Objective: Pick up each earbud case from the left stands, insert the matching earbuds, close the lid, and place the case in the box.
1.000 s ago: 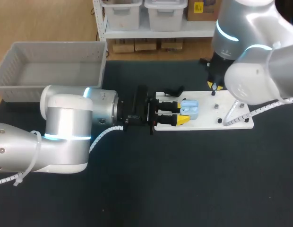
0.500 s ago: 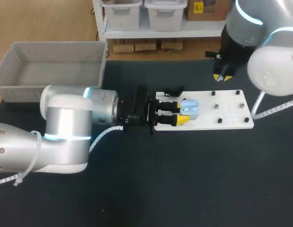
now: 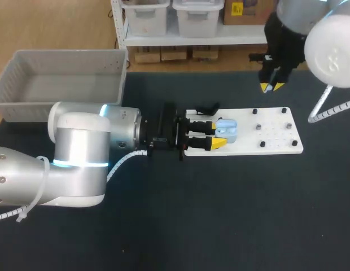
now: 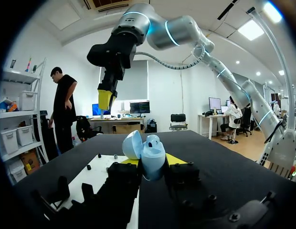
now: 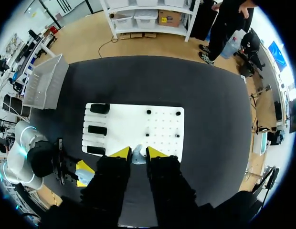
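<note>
My left gripper (image 3: pixel 215 135) lies low over the left end of the white board (image 3: pixel 276 148), shut on a light blue earbud case (image 3: pixel 227 130). In the left wrist view the case (image 4: pixel 153 157) stands between the yellow tips with its lid (image 4: pixel 132 144) swung open. My right gripper (image 3: pixel 271 87) hangs high over the table's far side, behind the board. From its own wrist view the right gripper (image 5: pixel 137 152) is shut on a small light blue earbud (image 5: pixel 137 155), with the board (image 5: pixel 133 125) far below. The right gripper (image 4: pixel 105 99) also shows ahead of the case in the left wrist view.
A grey basket (image 3: pixel 62 79) sits at the table's far left corner. Black stands (image 5: pixel 97 130) line the board's left end, and small black pegs (image 3: pixel 258 128) dot its middle and right.
My right arm has risen from above the board's right part and drawn back toward the table's far right. The left arm and the case have not moved.
</note>
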Controlling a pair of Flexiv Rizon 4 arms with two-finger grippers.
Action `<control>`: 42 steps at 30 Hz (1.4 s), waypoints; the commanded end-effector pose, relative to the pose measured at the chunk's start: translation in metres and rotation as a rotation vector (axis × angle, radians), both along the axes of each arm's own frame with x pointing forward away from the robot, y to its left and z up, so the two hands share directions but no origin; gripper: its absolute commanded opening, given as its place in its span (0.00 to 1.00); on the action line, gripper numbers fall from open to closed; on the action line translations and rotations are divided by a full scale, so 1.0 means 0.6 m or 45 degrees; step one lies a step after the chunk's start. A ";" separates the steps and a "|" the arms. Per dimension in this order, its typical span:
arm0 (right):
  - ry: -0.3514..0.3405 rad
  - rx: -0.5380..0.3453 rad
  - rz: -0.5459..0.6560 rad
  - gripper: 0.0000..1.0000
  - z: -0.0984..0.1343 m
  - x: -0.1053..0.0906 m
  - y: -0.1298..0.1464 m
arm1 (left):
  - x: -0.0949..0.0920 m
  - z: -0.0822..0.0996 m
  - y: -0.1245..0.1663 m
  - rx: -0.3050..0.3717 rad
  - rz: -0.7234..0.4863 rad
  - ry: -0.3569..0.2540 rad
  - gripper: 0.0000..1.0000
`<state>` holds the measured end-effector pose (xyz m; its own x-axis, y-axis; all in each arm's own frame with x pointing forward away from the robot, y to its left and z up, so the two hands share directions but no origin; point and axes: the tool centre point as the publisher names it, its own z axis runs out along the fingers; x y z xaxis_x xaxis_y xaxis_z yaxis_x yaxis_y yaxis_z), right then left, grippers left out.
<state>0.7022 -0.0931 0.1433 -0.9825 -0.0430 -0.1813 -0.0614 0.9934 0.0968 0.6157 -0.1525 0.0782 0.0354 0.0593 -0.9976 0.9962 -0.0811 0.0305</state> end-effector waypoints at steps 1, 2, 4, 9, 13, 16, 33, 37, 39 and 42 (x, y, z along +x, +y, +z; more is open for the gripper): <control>-0.001 0.000 0.000 0.00 -0.001 0.000 0.000 | -0.003 -0.002 0.000 -0.005 0.008 -0.005 0.00; -0.001 0.000 0.000 0.00 -0.001 0.000 0.000 | -0.003 -0.002 0.000 -0.005 0.008 -0.005 0.00; -0.001 0.000 0.000 0.00 -0.001 0.000 0.000 | -0.003 -0.002 0.000 -0.005 0.008 -0.005 0.00; -0.001 0.000 0.000 0.00 -0.001 0.000 0.000 | -0.003 -0.002 0.000 -0.005 0.008 -0.005 0.00; -0.058 0.014 0.061 0.00 0.029 -0.017 0.008 | -0.003 -0.002 0.000 -0.005 0.008 -0.005 0.00; -0.104 0.022 0.097 0.00 0.056 -0.033 0.015 | -0.003 -0.002 0.000 -0.005 0.008 -0.005 0.00; -0.127 0.034 0.285 0.00 0.099 -0.150 0.095 | -0.003 -0.002 0.000 -0.005 0.008 -0.005 0.00; -0.100 0.028 0.303 0.00 0.087 -0.164 0.111 | -0.003 -0.002 0.000 -0.005 0.008 -0.005 0.00; -0.086 0.026 0.315 0.00 0.080 -0.169 0.120 | -0.003 -0.002 0.000 -0.005 0.008 -0.005 0.00; -0.062 0.014 0.331 0.00 0.067 -0.175 0.131 | -0.003 -0.002 0.000 -0.005 0.008 -0.005 0.00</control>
<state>0.5950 -0.0222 0.1884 -0.9270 -0.2888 -0.2392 -0.3200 0.9417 0.1035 0.6157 -0.1525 0.0782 0.0354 0.0593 -0.9976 0.9962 -0.0811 0.0305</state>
